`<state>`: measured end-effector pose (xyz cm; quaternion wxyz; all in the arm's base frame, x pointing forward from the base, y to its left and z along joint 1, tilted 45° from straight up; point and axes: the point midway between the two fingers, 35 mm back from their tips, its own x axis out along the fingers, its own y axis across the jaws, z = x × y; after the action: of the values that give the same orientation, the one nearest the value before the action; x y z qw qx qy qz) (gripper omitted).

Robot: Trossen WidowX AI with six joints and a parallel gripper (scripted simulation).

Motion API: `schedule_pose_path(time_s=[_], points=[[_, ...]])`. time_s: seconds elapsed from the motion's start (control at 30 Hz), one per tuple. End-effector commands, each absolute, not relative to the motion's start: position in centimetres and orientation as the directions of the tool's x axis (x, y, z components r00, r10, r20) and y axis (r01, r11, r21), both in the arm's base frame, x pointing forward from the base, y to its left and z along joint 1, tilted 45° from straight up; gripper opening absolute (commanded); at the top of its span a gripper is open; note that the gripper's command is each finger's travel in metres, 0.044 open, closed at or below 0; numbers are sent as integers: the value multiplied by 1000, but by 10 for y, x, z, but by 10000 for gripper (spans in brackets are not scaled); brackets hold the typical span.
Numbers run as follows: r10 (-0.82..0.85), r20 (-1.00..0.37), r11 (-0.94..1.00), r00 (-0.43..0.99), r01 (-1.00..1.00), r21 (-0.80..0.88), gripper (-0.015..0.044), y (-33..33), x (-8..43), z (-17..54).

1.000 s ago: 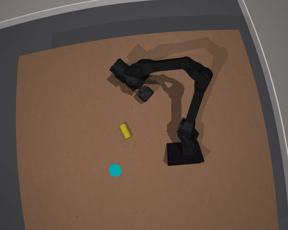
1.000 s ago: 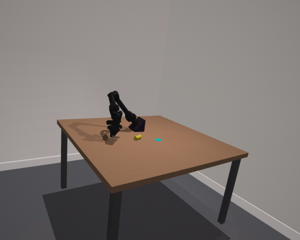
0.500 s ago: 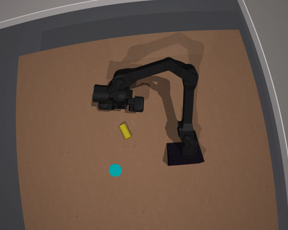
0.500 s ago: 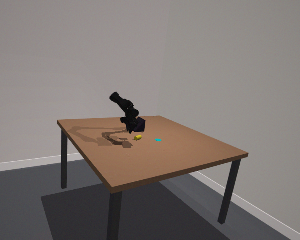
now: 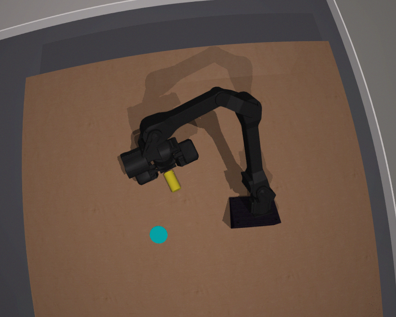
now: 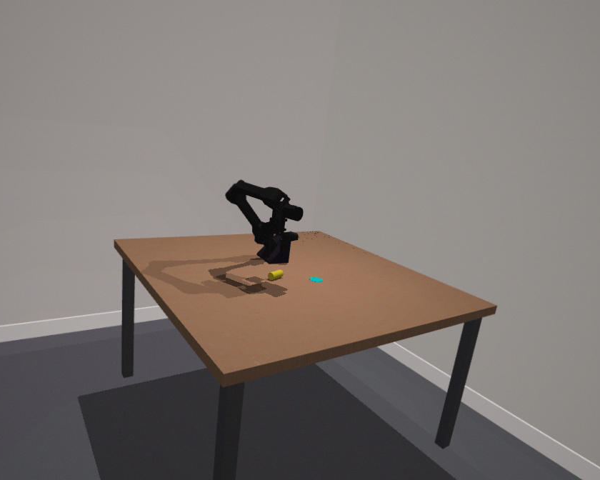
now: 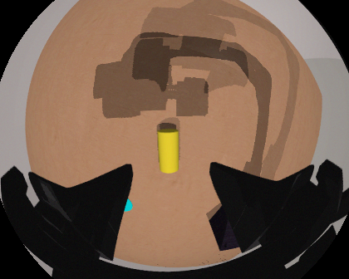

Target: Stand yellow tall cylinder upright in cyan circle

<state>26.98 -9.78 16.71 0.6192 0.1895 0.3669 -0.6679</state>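
The yellow tall cylinder (image 5: 172, 181) (image 6: 275, 274) (image 7: 169, 151) lies on its side on the table. In the wrist view it runs up and down the picture, centred between the fingers and mostly beyond their tips. The cyan circle (image 5: 158, 234) (image 6: 316, 279) is flat on the table and bears nothing. In the wrist view the left finger hides most of the circle (image 7: 128, 205). My gripper (image 5: 167, 167) (image 7: 171, 165) is open and empty. It points down and hangs above the table by the cylinder, with a gap below it in the exterior view.
The arm's dark base block (image 5: 241, 218) (image 7: 223, 228) stands on the wooden table (image 5: 89, 272) (image 6: 352, 315), right of the cylinder and circle in the top view. The arm arches from it around the far side. Its shadow falls on the table beyond the cylinder.
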Motion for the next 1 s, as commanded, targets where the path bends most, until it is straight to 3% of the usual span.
schedule_pose_path(time_s=[0.0, 0.3, 0.47, 0.73, 0.97], points=[[-683, -712, 50, -161, 962, -267, 309, -99, 271, 163], [-687, -709, 49, -161, 963, -266, 309, -165, 255, 95], [-688, -707, 48, -162, 963, -267, 309, -170, 253, 91], [-688, -707, 48, -162, 963, -267, 105, -170, 253, 91], [-684, -717, 61, -138, 968, -245, 105, -164, 258, 91]])
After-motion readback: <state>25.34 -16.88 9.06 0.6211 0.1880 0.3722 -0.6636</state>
